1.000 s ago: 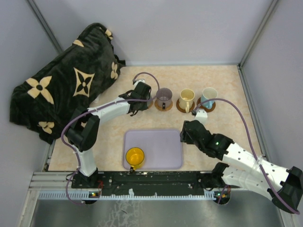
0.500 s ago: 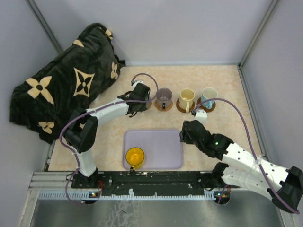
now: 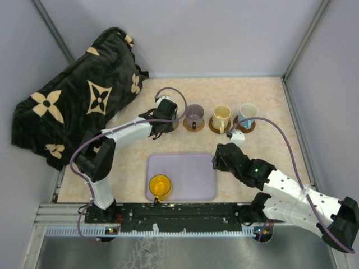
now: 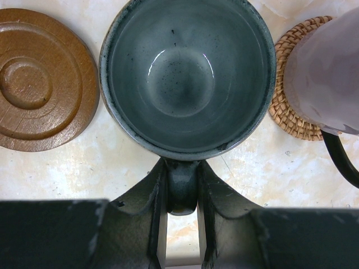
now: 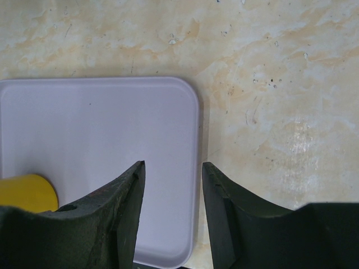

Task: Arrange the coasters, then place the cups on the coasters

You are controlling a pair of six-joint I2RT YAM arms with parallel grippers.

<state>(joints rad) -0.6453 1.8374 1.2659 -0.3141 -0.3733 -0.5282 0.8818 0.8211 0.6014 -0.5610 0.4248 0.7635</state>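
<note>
Change: left arm has edged slightly to its own left with its load; the right arm has not shifted.
Lavender tray (image 5: 101, 129): under and to the left of the right gripper (image 5: 171, 185), whose jaws hang over the tray's right edge.
Right gripper state: jaws partly apart, nothing between them.
Yellow cup (image 5: 25, 193): on the tray, left of the right gripper and back toward its wrist; this arm looks the nearer and freer one for it.
Left gripper (image 4: 182, 179) state: closed tight on the handle of the grey-green cup (image 4: 188, 73).
Cup position: straight ahead of the jaws, mouth up, handle pointing back along the gripper's axis.
Purple cup (image 4: 325, 78): just right of the held cup, on a wicker coaster (image 4: 289, 115).
Brown coaster (image 4: 39, 81): bare, just left of the held cup, a sliver of table between them.
Unclear: whether the cup is lifted or resting, and what lies beneath it.
Next move, likely: letting go of the held cup where it is.
</note>
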